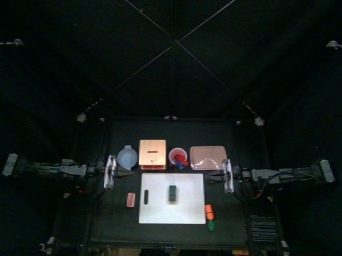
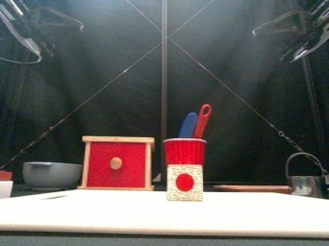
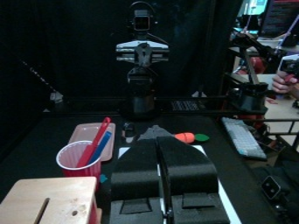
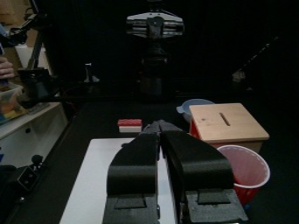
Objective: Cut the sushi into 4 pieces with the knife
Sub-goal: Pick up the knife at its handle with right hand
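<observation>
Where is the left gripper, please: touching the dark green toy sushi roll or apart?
Apart: top view shows bare table between left gripper and sushi roll.

Front view: bowl [image 2: 45, 174] left of wooden box [image 2: 118, 163]; metal cutter [image 2: 305, 181] cut by right edge; sushi roll [image 2: 184, 183] end-on, covers red cup [image 2: 184, 152] base. Top view: roll's block seams too small. Wrist views: left claw [image 3: 162, 133], right claw [image 4: 162, 124] block middle of board [image 4: 100, 179].

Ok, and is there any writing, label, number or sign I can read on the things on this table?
None can be read. The red cup, wooden box, white cutting board, pink tray and bowl are plain. The red dot at the end of the sushi roll looks like filling, not a sign.
</observation>
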`<action>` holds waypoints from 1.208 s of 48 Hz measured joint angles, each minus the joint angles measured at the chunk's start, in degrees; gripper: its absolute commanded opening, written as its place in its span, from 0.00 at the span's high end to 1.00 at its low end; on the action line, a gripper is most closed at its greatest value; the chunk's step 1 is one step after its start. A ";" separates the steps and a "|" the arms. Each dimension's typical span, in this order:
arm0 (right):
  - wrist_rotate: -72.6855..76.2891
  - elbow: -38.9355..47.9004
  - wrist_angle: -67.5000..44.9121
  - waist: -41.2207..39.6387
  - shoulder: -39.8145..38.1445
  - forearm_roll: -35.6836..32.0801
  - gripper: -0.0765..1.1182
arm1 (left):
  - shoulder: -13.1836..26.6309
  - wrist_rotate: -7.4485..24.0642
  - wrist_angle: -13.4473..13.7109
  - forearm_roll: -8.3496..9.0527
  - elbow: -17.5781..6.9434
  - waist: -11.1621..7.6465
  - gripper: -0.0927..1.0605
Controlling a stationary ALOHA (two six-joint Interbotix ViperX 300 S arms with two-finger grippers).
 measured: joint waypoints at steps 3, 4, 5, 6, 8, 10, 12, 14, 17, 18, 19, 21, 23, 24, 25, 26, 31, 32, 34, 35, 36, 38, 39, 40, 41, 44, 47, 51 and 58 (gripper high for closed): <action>0.09 -0.26 0.09 -0.35 0.53 0.35 0.89 | 1.67 0.00 -2.20 0.00 0.26 0.00 0.96; 0.44 -0.70 0.18 -0.62 0.97 0.62 0.89 | 2.55 0.00 -2.99 0.00 0.35 -0.09 0.94; 0.53 -1.14 0.26 -0.88 1.49 1.05 0.89 | 3.52 -0.09 -3.69 0.09 0.44 -0.09 0.93; 0.62 -1.67 0.53 -1.32 2.29 1.49 0.88 | 4.39 -0.09 -4.39 0.18 0.44 -0.09 0.92; 1.05 -2.90 1.41 -2.20 3.96 2.37 0.87 | 5.80 0.18 -5.63 0.44 0.44 -0.09 0.89; 0.97 -4.04 2.46 -3.34 5.71 3.08 0.86 | 6.86 0.00 -6.77 0.79 0.44 0.00 0.87; 0.97 -5.71 4.39 -4.39 7.73 3.52 0.84 | 8.26 -0.09 -7.82 1.05 0.44 -0.09 0.85; 0.88 -8.09 7.21 -5.54 10.28 3.78 0.81 | 9.14 0.00 -8.53 1.41 0.35 -0.09 0.83; 0.88 -12.39 12.83 -6.94 14.41 3.69 0.74 | 10.55 0.00 -9.05 1.67 0.18 -0.09 0.80; 0.62 -13.71 14.85 -7.38 15.91 3.52 0.71 | 10.99 0.00 -9.14 1.67 0.09 -0.09 0.79; 0.79 -15.03 16.44 -7.65 17.14 3.43 0.68 | 11.51 -0.09 -9.23 1.67 0.00 -0.09 0.79; 0.88 -18.19 21.27 -8.17 20.04 2.72 0.61 | 12.22 -0.09 -9.40 1.67 -0.09 -0.09 0.77; 0.70 -20.48 24.70 -8.44 22.06 2.20 0.54 | 12.74 -0.09 -9.40 1.58 -0.18 -0.09 0.76; 0.79 -22.24 27.33 -8.61 23.55 1.85 0.50 | 13.10 -0.09 -9.40 1.58 -0.18 -0.09 0.75; 0.79 -23.73 29.44 -8.61 24.70 1.49 0.44 | 13.36 -0.09 -9.40 1.49 -0.09 -0.09 0.74; 0.62 -25.14 31.29 -8.61 25.75 1.05 0.40 | 13.54 -0.09 -9.40 1.41 -0.09 -0.09 0.74; 0.62 -31.55 40.43 -8.70 31.46 -1.49 0.23 | 13.89 -0.18 -9.40 0.88 -0.09 -0.09 0.73; 0.44 -32.87 42.54 -8.61 32.70 -2.29 0.19 | 13.89 -0.18 -9.40 0.79 -0.18 -0.09 0.73; 0.18 -34.72 45.35 -8.61 34.28 -3.78 0.14 | 13.89 -0.18 -9.40 0.70 -0.18 -0.09 0.73; 0.44 -35.95 47.29 -8.53 35.33 -4.83 0.11 | 13.80 -0.18 -9.40 0.53 -0.18 -0.09 0.73; 0.26 -36.83 48.43 -8.44 36.12 -5.45 0.10 | 13.89 -0.18 -9.40 0.53 -0.09 0.00 0.73; 0.18 -38.58 51.33 -8.35 37.53 -7.21 0.10 | 13.89 -0.18 -9.40 0.44 -0.09 -0.09 0.73; 0.00 -39.55 52.91 -8.17 38.41 -8.35 0.10 | 13.89 -0.18 -9.40 0.35 -0.09 -0.09 0.73; -0.18 -40.25 54.14 -8.09 39.02 -8.96 0.10 | 13.97 -0.18 -9.40 0.26 -0.09 -0.09 0.73; -0.09 -40.96 55.20 -7.82 39.64 -9.93 0.10 | 13.89 -0.18 -9.40 0.26 0.00 0.00 0.73; -0.18 -42.71 57.92 -7.12 41.48 -12.39 0.10 | 13.97 -0.18 -9.40 0.18 0.18 0.00 0.73; -0.26 -44.21 60.38 -6.77 43.15 -14.77 0.11 | 13.89 -0.18 -9.40 0.18 0.26 -0.09 0.73; -0.35 -46.14 63.19 -6.50 45.70 -17.31 0.11 | 13.97 -0.18 -9.40 0.09 0.35 -0.09 0.73; -0.79 -48.96 67.32 -6.33 49.83 -18.98 0.11 | 13.97 -0.26 -9.40 0.09 0.53 -0.09 0.73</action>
